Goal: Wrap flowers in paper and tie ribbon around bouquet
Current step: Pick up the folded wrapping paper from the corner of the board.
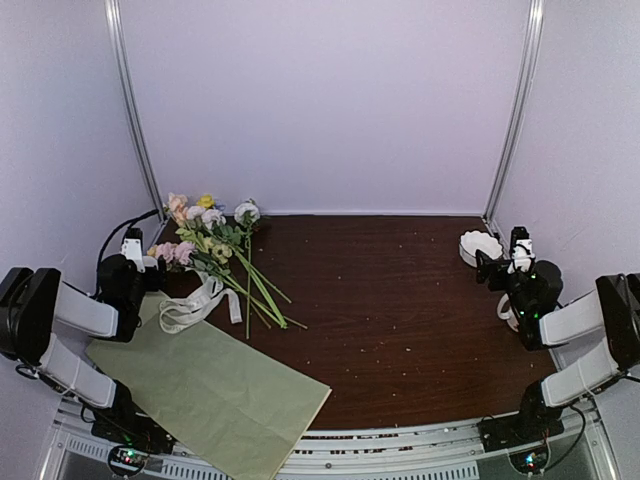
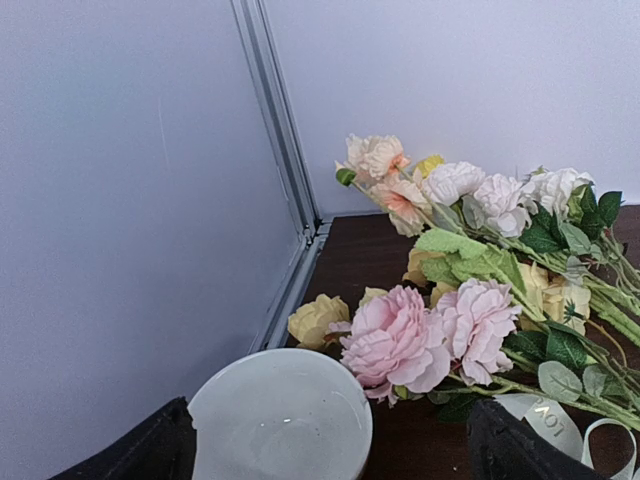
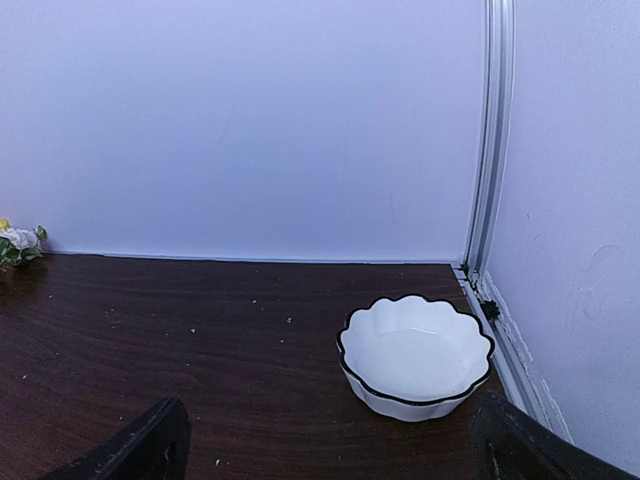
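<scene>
Green paper (image 1: 205, 385) lies closest, flat w/ sage side up, on the near-left part of the table (image 1: 400, 300), its near corner hanging past the front edge. Just beyond its far corner sits the ribbon (image 1: 195, 305), cream, in loose loops, partly on the paper and partly on the table beside the stems. Flowers (image 1: 215, 240) lie loose at far left, not wrapped; blooms pink, white, yellow toward the back wall, stems fanning out to the table's middle. L gripper (image 2: 320, 455) hovers by the blooms at the left edge, jaws spread wide, nothing between them; wrist view shows a plain white bowl (image 2: 280, 420) right below it, touching a pink bloom. R gripper (image 3: 330, 455) is well apart on the far right, jaws also spread wide and holding nothing, pointing at a scalloped white dish (image 3: 415, 355) w/ dark rim near the back-right corner.
</scene>
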`<action>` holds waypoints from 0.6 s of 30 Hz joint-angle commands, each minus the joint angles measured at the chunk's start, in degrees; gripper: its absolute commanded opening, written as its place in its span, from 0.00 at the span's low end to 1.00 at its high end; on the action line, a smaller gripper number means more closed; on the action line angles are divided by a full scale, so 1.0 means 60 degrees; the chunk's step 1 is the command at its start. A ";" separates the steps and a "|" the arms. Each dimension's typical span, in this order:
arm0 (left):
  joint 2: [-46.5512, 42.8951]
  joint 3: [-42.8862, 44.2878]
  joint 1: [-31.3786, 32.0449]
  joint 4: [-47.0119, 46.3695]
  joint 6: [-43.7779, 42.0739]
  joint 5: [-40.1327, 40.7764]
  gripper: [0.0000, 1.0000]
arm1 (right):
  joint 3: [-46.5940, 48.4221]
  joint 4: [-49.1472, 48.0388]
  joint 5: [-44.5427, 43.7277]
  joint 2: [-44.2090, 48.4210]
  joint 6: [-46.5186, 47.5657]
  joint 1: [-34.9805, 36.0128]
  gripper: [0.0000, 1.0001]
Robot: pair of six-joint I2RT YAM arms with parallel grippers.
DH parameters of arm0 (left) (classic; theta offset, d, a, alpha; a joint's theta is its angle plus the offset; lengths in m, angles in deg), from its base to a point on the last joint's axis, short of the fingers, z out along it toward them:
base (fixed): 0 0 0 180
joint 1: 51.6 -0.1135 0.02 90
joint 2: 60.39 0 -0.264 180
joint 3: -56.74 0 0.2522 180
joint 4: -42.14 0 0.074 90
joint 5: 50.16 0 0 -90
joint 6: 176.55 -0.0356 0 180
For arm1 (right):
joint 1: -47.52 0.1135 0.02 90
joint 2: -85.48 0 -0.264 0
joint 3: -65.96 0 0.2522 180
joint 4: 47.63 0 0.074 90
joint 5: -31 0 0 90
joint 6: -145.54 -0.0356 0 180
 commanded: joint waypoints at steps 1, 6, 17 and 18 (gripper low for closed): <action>-0.0037 0.0086 -0.0064 -0.0497 0.0062 -0.0106 0.98 | -0.0042 -0.0228 -0.0142 -0.0038 0.0074 0.0062 1.00; -0.0041 0.0089 -0.0066 -0.0492 0.0063 -0.0106 0.98 | -0.0102 -0.0321 -0.0230 0.0046 -0.0032 0.0049 1.00; -0.0029 0.0120 -0.0092 -0.0407 0.0025 -0.0378 0.98 | 0.1143 0.3430 -0.0535 0.1888 -0.0212 0.0037 1.00; -0.0030 0.0162 -0.0162 -0.0330 -0.0055 -0.0774 0.98 | 0.1376 0.3951 -0.0627 0.2034 -0.0456 0.0045 1.00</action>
